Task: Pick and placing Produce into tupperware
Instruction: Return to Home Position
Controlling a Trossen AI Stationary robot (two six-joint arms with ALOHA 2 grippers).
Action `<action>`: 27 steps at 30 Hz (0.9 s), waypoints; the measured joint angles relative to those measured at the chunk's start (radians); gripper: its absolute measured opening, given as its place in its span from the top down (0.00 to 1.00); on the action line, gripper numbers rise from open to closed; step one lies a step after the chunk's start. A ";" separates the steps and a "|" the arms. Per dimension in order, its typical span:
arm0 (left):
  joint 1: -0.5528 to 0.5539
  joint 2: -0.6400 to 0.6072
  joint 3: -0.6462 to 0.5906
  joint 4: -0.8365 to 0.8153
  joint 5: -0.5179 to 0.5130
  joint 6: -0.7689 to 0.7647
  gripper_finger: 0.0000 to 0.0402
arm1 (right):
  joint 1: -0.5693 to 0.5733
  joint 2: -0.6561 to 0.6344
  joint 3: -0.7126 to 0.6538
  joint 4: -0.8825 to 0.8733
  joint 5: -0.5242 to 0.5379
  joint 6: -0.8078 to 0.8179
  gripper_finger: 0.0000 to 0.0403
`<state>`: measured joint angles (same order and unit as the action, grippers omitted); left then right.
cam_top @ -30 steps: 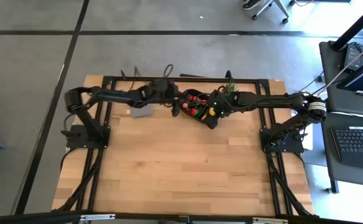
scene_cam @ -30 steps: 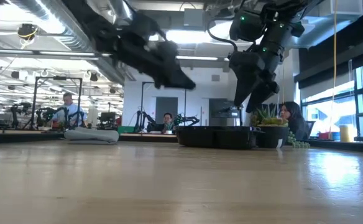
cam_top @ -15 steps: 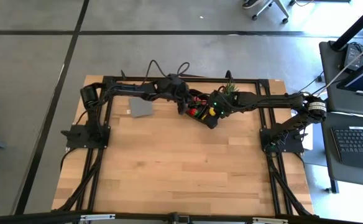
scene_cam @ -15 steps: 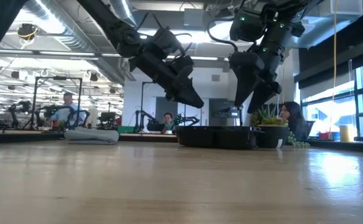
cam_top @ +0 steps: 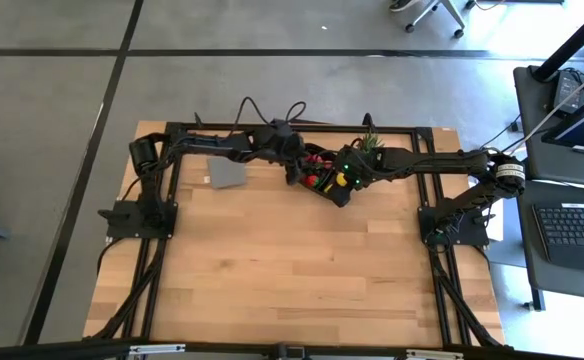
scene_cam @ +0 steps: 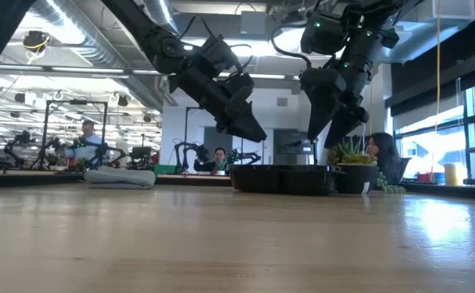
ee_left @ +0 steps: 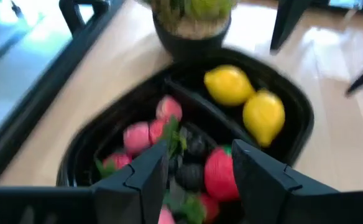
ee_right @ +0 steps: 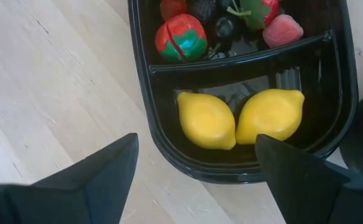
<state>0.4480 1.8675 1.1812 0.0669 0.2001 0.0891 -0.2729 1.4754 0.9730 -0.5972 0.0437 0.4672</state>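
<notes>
The black oval tupperware point(cam_top: 324, 178) sits at the table's far middle. Two yellow lemons point(ee_right: 237, 118) lie in one compartment. Red strawberries and dark berries point(ee_left: 169, 134) fill the other. My left gripper point(ee_left: 201, 148) hovers open above the berry compartment, its fingers on either side of a red strawberry point(ee_left: 220, 175) without touching it. In the low view this gripper point(scene_cam: 250, 130) hangs clear above the tray point(scene_cam: 282, 177). My right gripper point(ee_right: 197, 140) is wide open, above the lemon compartment point(cam_top: 340, 182).
A spiky green potted plant point(cam_top: 370, 143) stands just beyond the tray, touching its far end point(ee_left: 191, 22). A flat grey piece point(cam_top: 227, 175) lies to the tray's left. The black frame rails run along the far edge point(cam_top: 272, 127). The near half of the wooden table point(cam_top: 292, 270) is bare.
My left gripper swung toward the table's right and came down over the tray's berry compartment, uncovering the grey piece, then held nearly still for the last half second. My right gripper stayed where it was.
</notes>
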 joint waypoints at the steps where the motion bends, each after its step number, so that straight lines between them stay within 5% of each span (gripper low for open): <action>1: 0.000 -0.010 0.000 -0.031 -0.001 0.006 0.58 | 0.000 0.000 0.000 0.000 0.000 0.000 0.19; 10: 0.051 -0.355 -0.021 -0.354 0.020 0.121 0.61 | 0.002 -0.032 -0.002 0.051 0.008 -0.134 0.19; 17: 0.082 -0.721 -0.225 -0.204 0.053 0.128 0.62 | -0.006 -0.276 -0.040 0.242 0.096 -0.309 0.19; 27: 0.086 -1.119 -0.632 0.018 0.053 0.075 0.59 | -0.006 -0.555 -0.387 0.692 0.097 -0.400 0.19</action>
<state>0.5339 0.7485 0.5491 0.0851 0.2534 0.1643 -0.2787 0.9200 0.5856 0.0946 0.1402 0.0673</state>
